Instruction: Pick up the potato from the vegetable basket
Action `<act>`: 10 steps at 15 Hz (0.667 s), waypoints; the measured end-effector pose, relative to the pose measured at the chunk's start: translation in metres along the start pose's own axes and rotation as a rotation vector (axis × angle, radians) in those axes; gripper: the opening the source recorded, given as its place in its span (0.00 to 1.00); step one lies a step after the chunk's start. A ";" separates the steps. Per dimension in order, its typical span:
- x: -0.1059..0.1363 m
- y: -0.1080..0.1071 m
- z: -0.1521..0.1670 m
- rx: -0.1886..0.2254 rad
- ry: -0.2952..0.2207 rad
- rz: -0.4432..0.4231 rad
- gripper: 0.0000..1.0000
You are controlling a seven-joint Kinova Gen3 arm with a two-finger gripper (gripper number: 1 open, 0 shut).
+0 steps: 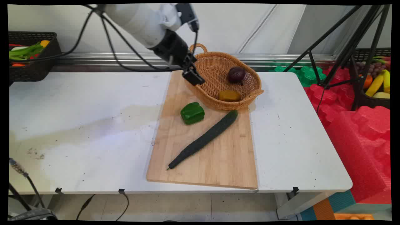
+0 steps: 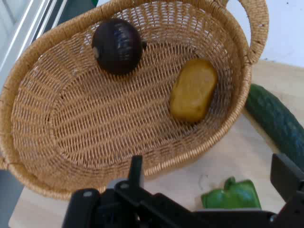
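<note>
White table [image 1: 78,131] runs across the main view, and at its far left edge a black crate [image 1: 32,67] holds green, red and yellow produce. Black cables [image 1: 125,53] hang from the arm toward the middle of the scene. A wooden board [image 1: 218,159] lies across the table's centre, reaching from the near edge to the far one. On it sits a green pepper [image 1: 192,113], just left of a long dark cucumber [image 1: 204,139] that lies slantwise, its thin tip toward the near left and its thick end touching or nearly touching the basket [image 1: 250,93]. The gripper [image 1: 191,72] hangs over the basket's left rim, holding nothing; in the hand view its fingers [image 2: 285,178] stand apart, with the pepper [image 2: 232,194] showing between them below, so the jaws are open fairly wide. The wicker basket rests on the far end of the board, oval, with a handle at each end. Inside it a dark purple onion [image 1: 236,74] lies toward the far side and a yellow-brown block-shaped item [image 1: 229,95] lies toward the near side, apart from each other. Farther right, beyond the table, black tripod legs [image 1: 337,47] stand over red foam [image 1: 359,137] and green foam [image 1: 307,75], and a bin of fruit [image 1: 376,84] sits at the right edge.
</note>
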 end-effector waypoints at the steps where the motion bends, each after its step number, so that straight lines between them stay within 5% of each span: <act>1: 0.006 -0.002 0.007 -0.002 -0.005 -0.001 1.00; 10: 0.060 -0.022 0.090 -0.035 -0.112 -0.019 1.00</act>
